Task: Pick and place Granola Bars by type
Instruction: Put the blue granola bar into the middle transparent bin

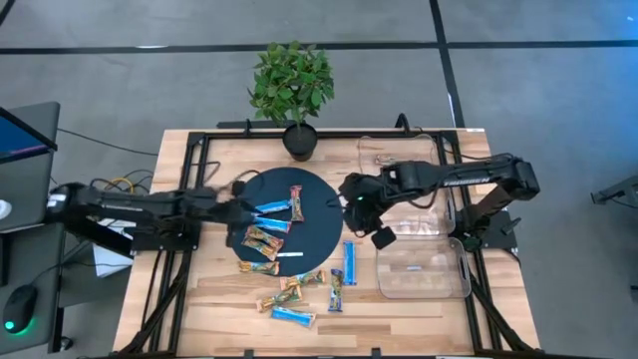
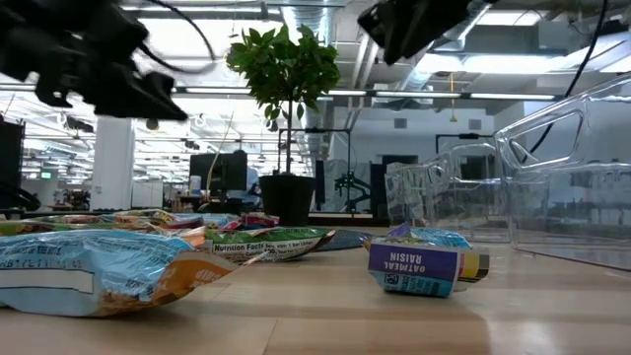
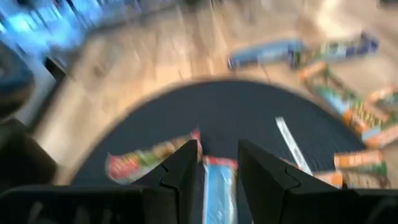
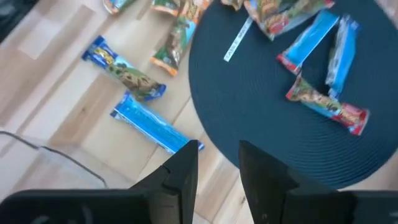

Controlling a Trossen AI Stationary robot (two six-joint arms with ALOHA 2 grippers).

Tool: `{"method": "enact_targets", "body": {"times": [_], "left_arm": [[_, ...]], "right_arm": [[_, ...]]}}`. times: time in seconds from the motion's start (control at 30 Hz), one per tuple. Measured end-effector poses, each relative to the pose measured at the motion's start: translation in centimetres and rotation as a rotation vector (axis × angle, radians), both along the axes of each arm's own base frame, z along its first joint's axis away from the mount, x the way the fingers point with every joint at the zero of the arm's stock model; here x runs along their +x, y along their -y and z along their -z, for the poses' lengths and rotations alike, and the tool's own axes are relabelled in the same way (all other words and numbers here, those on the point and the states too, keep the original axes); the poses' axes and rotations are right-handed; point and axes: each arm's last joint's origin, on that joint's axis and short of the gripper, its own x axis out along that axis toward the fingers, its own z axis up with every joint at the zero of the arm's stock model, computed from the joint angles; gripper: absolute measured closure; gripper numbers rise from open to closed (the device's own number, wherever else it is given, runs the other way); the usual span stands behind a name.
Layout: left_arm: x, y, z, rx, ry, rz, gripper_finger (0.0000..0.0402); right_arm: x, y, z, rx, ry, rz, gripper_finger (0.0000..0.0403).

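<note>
Several granola bars lie on a dark round mat (image 1: pixel 289 214), among them blue ones (image 1: pixel 271 209) and a red-orange one (image 1: pixel 296 202). More bars lie on the wood near the front edge, such as a blue one (image 1: pixel 349 261) and a green-brown one (image 1: pixel 336 289). My left gripper (image 1: pixel 239 210) hangs open above the mat's left edge. In its wrist view a blue bar (image 3: pixel 219 186) shows on the mat below the gap between its fingers. My right gripper (image 1: pixel 357 204) is open in the air over the mat's right edge, with a blue bar (image 4: pixel 155 127) below it on the table.
Three clear plastic containers (image 1: pixel 399 165) (image 1: pixel 424 269) stand on the table's right side. A potted plant (image 1: pixel 292 90) stands at the far edge, behind the mat. A thin white strip (image 1: pixel 289 255) lies on the mat's near part. Black frame rails run along the table's sides.
</note>
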Motion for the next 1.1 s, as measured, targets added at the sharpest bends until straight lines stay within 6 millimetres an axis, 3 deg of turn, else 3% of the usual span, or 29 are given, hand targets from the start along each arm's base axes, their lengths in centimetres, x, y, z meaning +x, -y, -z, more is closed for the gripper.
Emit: {"method": "enact_targets", "body": {"times": [0.17,0.33,0.43,0.6,0.77,0.93,1.1], "left_arm": [[3.3,0.4,1.1,-0.031,-0.246,0.025,0.029],[6.6,1.2,0.6,-0.028,-0.391,0.051,0.029],[8.0,1.3,0.6,-0.02,-0.487,0.022,0.029],[9.1,1.4,1.5,-0.068,-0.669,-0.017,0.029],[9.8,1.5,1.1,-0.094,-0.699,-0.017,0.029],[9.9,1.5,0.8,-0.103,-0.697,-0.021,0.029],[9.5,1.3,1.0,-0.137,-0.744,-0.067,0.029]], "right_arm": [[-2.6,0.4,-3.6,-0.006,0.146,-0.01,0.0296],[-6.4,0.6,-7.5,-0.005,0.33,-0.009,0.0296],[-8.7,0.7,-8.7,-0.014,0.408,0.008,0.0296],[-11.9,0.8,-7.9,-0.01,0.442,0.015,0.0296],[-14.4,0.7,-6.7,-0.008,0.532,0.0,0.0296],[-16.0,0.8,-5.2,-0.003,0.562,0.007,0.0296],[-16.4,0.8,-3.5,0.002,0.571,0.011,0.0296]]}}
